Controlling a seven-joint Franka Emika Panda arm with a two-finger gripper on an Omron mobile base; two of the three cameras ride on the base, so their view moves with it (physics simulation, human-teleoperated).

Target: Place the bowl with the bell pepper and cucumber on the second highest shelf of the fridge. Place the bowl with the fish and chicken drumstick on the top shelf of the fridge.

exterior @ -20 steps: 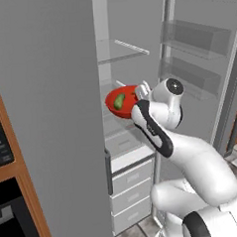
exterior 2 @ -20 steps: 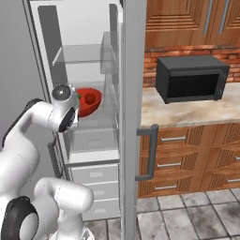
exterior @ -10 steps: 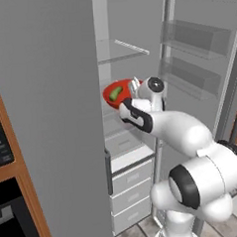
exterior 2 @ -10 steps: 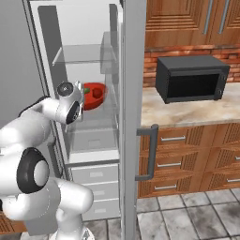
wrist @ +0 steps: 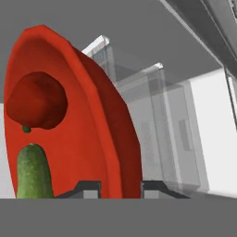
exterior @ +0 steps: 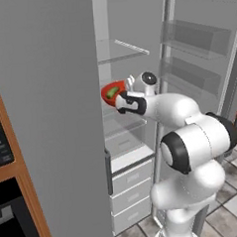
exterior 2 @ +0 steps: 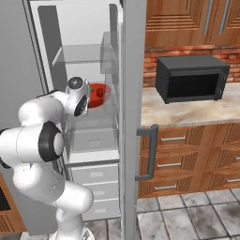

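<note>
Now clenched on the rim of the red bowl [wrist: 92,139], the pincer [wrist: 121,186] has one fingertip on either side of the bowl's wall at 6 o'clock in the hand view. Inside the bowl sit a red bell pepper [wrist: 36,99] at 10 o'clock and, just below it, a green cucumber [wrist: 33,172] at 8 o'clock; the two look close together, though whether they touch cannot be told.

Over the past second the arm has swung the bowl from in front of the fridge opening further inward and to the left, so that in the left base view the bowl [exterior: 112,93] now hangs inside the fridge [exterior: 135,114], under the clear glass shelf [exterior: 122,49] at 12 o'clock and above the next level down. From the right base view the bowl [exterior 2: 97,93] appears between the pincer's wrist and the open door edge at 3 o'clock.

That shift suggests the vegetable bowl is nearly at the second-highest shelf, with only the set-down and release left; the fish-and-chicken bowl's turn looks yet to come. Beyond the fridge, a dark microwave [exterior 2: 192,84] stands on the counter [exterior 2: 187,110] at 3 o'clock.
</note>
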